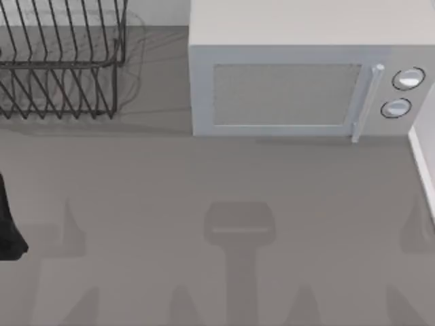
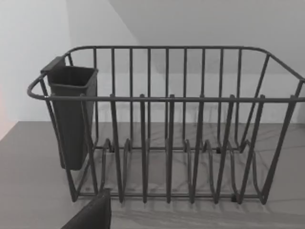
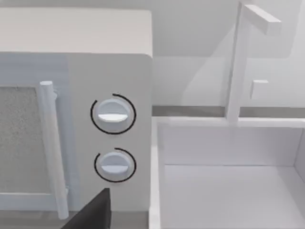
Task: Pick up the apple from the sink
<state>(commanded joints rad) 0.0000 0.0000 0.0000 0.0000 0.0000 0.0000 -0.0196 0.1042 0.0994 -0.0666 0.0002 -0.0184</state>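
Overhead, a microwave [image 1: 299, 85] stands beside a wire dish rack [image 1: 61, 61]. Left wrist view faces that rack. Right wrist view shows the sink [image 3: 228, 191], apple unseen. Neither pincer's opening can be told. Best first locate the apple inside the basin.

Rack [image 1: 61, 61] cut off by top view's left and top edges. Microwave [image 1: 299, 88] top cut by upper edge. Sink [image 1: 425, 170], right of microwave, mostly out past right edge. Dark arm [image 1: 8, 227] cut at left edge. Right wrist view: sink [image 3: 228, 191] basin cut off, microwave [image 3: 71, 119] door partly out. 1 dark finger [image 2: 93, 214] tip cut off.
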